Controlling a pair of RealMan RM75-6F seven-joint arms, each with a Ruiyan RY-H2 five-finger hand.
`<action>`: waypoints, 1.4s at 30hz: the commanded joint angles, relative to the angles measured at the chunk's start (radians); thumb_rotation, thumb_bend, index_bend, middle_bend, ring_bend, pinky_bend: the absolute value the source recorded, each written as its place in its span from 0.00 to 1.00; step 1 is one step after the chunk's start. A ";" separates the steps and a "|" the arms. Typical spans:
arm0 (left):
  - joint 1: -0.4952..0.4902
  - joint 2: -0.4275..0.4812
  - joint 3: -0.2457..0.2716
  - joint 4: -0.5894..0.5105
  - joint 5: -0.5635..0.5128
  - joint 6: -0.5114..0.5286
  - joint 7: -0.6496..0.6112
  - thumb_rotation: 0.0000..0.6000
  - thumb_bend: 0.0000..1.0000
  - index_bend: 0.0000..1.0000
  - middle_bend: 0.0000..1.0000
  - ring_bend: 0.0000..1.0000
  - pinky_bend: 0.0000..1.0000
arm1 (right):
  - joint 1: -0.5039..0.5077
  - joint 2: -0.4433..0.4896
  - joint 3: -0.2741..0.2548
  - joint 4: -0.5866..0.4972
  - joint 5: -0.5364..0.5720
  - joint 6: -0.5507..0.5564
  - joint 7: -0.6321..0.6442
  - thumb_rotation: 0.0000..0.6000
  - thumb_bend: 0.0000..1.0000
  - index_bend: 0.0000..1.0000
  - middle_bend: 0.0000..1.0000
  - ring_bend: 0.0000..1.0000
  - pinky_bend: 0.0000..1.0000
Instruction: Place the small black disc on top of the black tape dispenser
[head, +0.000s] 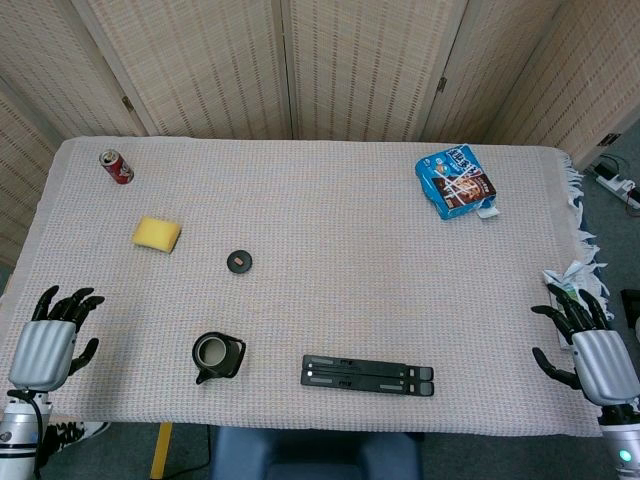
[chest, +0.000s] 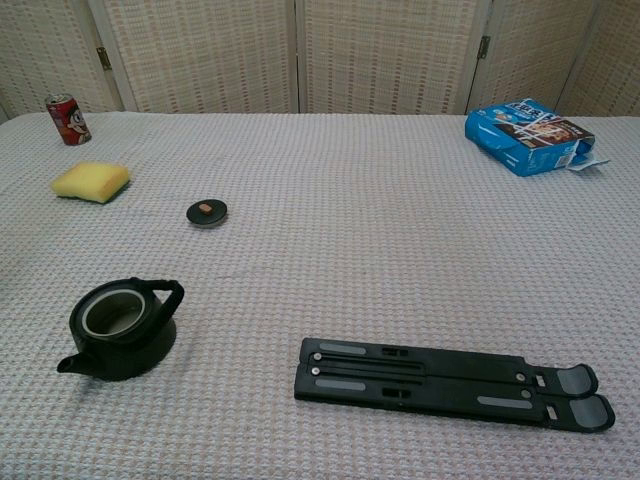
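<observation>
The small black disc (head: 240, 262) (chest: 206, 212) lies flat on the cloth, left of centre, with a small tan knob on top. The black teapot (head: 218, 357) (chest: 121, 326), round and open-topped with a spout and handle, sits near the front edge, left of centre. My left hand (head: 52, 335) is above the table's left front corner, fingers spread, holding nothing. My right hand (head: 588, 344) is at the right front corner, fingers apart and empty. Both hands are far from the disc and the teapot. Neither hand shows in the chest view.
A flat black folding stand (head: 368, 375) (chest: 448, 383) lies at the front centre. A yellow sponge (head: 157, 234) (chest: 92, 182) and a red can (head: 116, 166) (chest: 67, 118) are at the left rear. A blue snack bag (head: 455, 182) (chest: 528, 135) is at the right rear.
</observation>
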 joint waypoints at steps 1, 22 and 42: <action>-0.004 -0.005 -0.001 0.005 -0.005 -0.008 0.002 1.00 0.29 0.23 0.14 0.24 0.09 | 0.005 0.000 0.001 -0.005 0.002 -0.008 -0.007 1.00 0.35 0.25 0.09 0.17 0.00; -0.171 0.004 -0.085 0.059 0.021 -0.154 -0.036 1.00 0.31 0.28 0.19 0.37 0.28 | 0.018 0.017 0.008 -0.005 -0.003 -0.004 0.001 1.00 0.35 0.25 0.09 0.18 0.00; -0.540 -0.197 -0.117 0.368 0.019 -0.552 -0.190 1.00 0.26 0.25 0.23 0.73 0.80 | -0.001 0.028 -0.001 -0.016 -0.007 0.022 -0.009 1.00 0.35 0.25 0.09 0.18 0.00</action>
